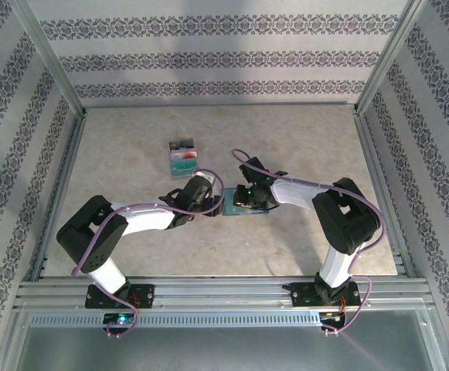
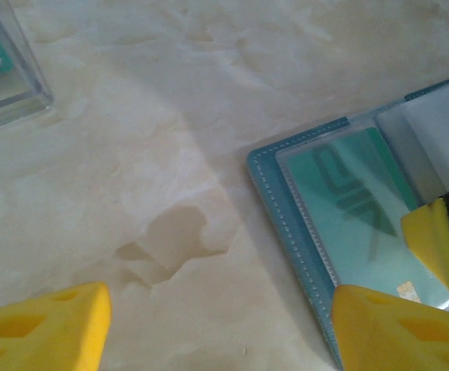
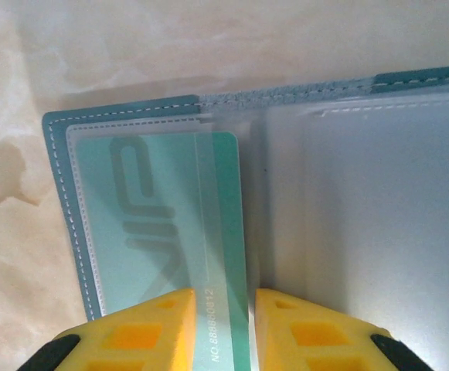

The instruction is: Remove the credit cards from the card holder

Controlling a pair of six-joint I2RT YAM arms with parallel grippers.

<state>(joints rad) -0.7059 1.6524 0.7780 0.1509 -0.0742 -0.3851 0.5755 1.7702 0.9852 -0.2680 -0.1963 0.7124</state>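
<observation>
Card holder (image 3: 58,232): teal, open flat beneath right claw (image 3: 224,317).
Teal card (image 3: 162,232): sleeved in left panel, edge between that claw's fingertips (image 3: 154,325).
Other cards (image 1: 184,158): stacked, beyond left claw (image 2: 220,340).

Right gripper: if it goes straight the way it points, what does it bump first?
Probably the teal card in the card holder; its edge sits between the tips of the right gripper, though depth is unclear.

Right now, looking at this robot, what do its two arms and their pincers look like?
Both the left arm and right arm have white tube-like links joined by chunky black joints, with a thin purple cable looping along each. The left gripper and right gripper end in bright yellow, wedge-shaped fingers.
</observation>
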